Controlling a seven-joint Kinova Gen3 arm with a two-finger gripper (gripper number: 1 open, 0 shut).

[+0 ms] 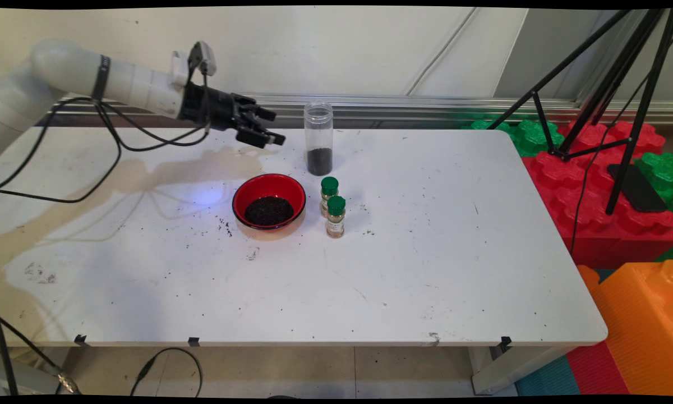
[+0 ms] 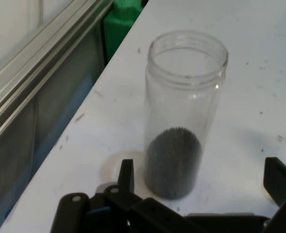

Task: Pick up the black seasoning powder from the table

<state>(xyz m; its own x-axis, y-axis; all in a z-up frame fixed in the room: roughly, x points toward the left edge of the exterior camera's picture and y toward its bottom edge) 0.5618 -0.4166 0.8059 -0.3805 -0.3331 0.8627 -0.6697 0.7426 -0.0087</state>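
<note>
The gripper (image 1: 269,127) hangs above the far side of the table (image 1: 426,269), pointing right at the jar (image 1: 318,138), its fingers (image 2: 127,175) spread apart and holding nothing. In the hand view the jar (image 2: 184,114) stands between and beyond the two fingertips, not touching them.

There is one jar: clear, upright, lidless, with a dark granular layer at the bottom. It stands near the table's far edge, just right of the gripper.

One red bowl (image 1: 269,201) with a black rim sits nearer than the jar and slightly left, holding a heap of the same dark grains.

Two small bottles (image 1: 332,206) with green caps stand just right of the bowl, side by side, one nearer than the other. Their labels are too small to read.

Dark specks lie scattered on the table around the bowl.
</note>
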